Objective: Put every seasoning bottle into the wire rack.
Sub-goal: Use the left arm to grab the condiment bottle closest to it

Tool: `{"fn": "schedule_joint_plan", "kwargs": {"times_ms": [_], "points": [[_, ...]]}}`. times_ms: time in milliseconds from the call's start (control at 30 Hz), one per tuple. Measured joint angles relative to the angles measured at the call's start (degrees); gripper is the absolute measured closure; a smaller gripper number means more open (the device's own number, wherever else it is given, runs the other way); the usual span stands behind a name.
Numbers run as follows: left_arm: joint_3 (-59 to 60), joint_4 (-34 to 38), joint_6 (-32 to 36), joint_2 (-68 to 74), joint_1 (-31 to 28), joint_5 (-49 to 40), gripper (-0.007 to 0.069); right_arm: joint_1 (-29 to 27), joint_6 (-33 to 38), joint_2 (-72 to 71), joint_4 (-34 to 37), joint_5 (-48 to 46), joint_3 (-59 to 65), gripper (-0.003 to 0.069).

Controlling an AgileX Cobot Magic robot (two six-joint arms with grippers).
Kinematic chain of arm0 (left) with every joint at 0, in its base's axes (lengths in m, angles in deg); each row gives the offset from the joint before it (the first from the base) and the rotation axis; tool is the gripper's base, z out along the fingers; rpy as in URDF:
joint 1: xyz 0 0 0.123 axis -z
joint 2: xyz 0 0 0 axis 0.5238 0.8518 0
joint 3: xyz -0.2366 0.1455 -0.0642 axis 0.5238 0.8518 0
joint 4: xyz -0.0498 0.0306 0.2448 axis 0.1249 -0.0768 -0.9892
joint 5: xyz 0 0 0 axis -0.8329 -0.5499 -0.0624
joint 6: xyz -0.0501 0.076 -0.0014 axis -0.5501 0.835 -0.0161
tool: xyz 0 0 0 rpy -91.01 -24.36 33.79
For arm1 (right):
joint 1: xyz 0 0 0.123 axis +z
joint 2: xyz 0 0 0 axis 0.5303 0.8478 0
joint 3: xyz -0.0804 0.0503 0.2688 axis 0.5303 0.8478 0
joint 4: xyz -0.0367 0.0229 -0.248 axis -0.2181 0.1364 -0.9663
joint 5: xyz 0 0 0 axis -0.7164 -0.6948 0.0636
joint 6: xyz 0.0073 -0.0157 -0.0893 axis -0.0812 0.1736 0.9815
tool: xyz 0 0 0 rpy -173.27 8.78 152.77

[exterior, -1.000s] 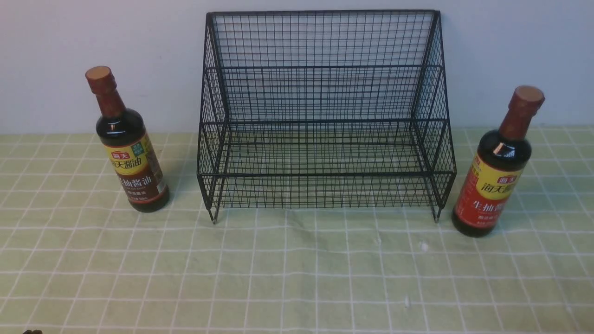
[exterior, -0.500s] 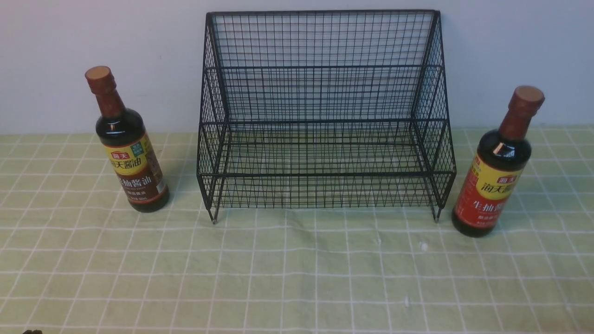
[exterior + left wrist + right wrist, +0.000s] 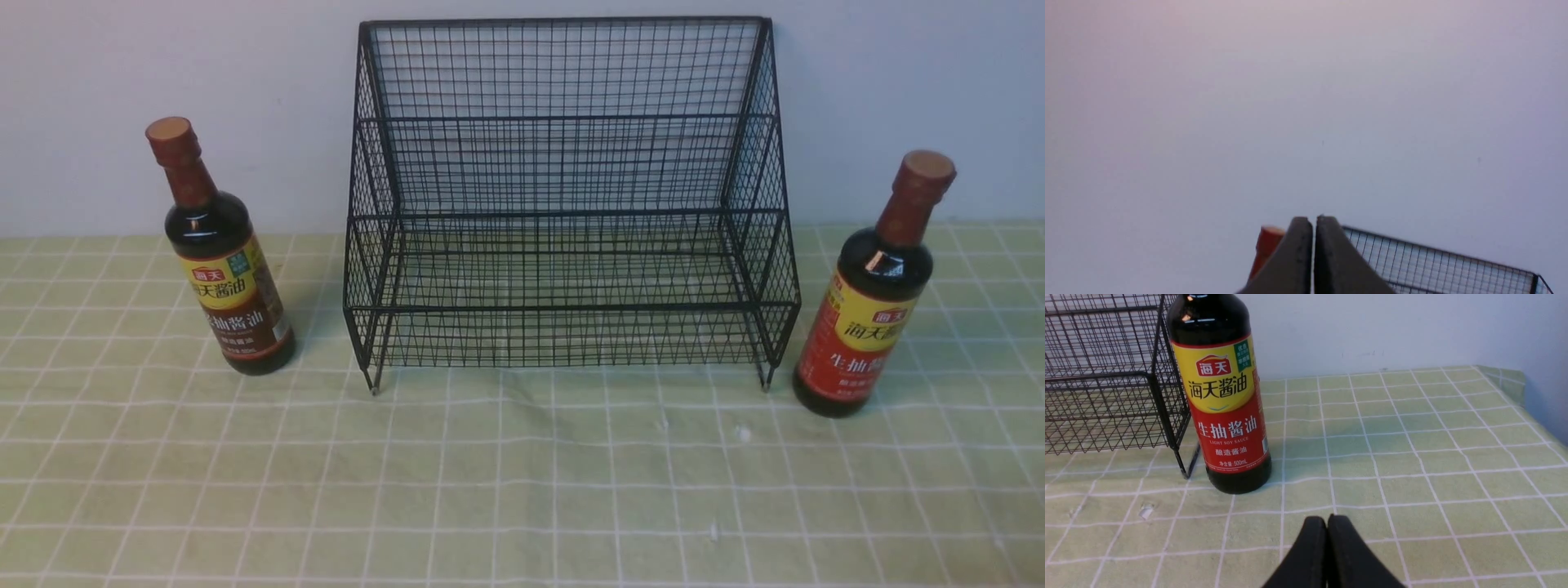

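The black wire rack [image 3: 571, 204] stands against the back wall with nothing on its tiers. Left of it stands a seasoning bottle with a brown label [image 3: 220, 261]; to the rack's right is the red-labelled seasoning bottle [image 3: 869, 302], both upright on the cloth. Neither arm appears in the front view. My left gripper [image 3: 1314, 222] is shut and empty, raised and facing the wall, with the brown bottle's cap [image 3: 1267, 245] and the rack's top edge [image 3: 1437, 261] behind it. My right gripper [image 3: 1327, 522] is shut and empty, low over the cloth, short of the red-labelled bottle [image 3: 1224, 404].
A green checked tablecloth [image 3: 522, 490] covers the table. A pale wall [image 3: 163, 65] runs close behind the rack and bottles. The cloth's far right corner [image 3: 1506, 379] shows in the right wrist view. Small white specks [image 3: 743, 433] lie on the cloth.
A dark bit of the left arm at the front view's bottom left corner has gone out of sight. The scene has shifted very slightly left in the front view.
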Motion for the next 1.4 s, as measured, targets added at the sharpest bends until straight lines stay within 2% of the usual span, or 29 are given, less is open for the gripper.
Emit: {"fn": "schedule_joint_plan", "kwargs": {"times_ms": [167,267,367,500,567,633,733,833,1133,1400], "points": [[-5.7,-6.6,-2.7,13.3,0.0,0.0,0.0627,0.0,0.0,0.0,0.0,0.0,0.0,0.0673],[-12.0,-11.6,-4.0,25.5,0.0,0.0,0.0587,0.0,0.0,0.0,0.0,0.0,0.0,0.0673],[-18.8,-14.5,-4.5,38.4,0.0,0.2,0.0495,0.0,0.0,0.0,0.0,0.0,0.0,0.0673],[-24.0,-14.9,-4.7,47.3,0.0,0.5,0.0375,0.0,0.1,0.0,0.0,0.0,0.0,0.0673],[-27.7,-14.9,-4.8,53.0,0.0,1.4,0.0272,0.0,0.1,0.0,0.0,0.0,0.0,0.0673],[-30.4,-14.9,-4.8,56.8,0.0,2.0,0.0202,0.0,0.1,0.0,0.0,0.0,0.0,0.0673],[-35.1,-14.9,-4.8,63.2,0.0,2.0,0.0119,0.0,0.1,0.0,0.0,0.0,0.0,0.0673],[-38.5,-14.2,-4.1,68.2,0.0,2.0,0.0097,0.0,0.1,0.0,0.0,0.0,0.0,0.0673],[-47.4,-3.4,7.1,81.4,0.0,2.1,0.0092,0.0,-0.3,0.0,0.0,0.0,0.0,0.0673],[-49.1,0.0,9.1,86.9,0.0,9.8,0.0092,0.0,-0.5,0.0,0.0,0.0,0.0,0.0673]]}}
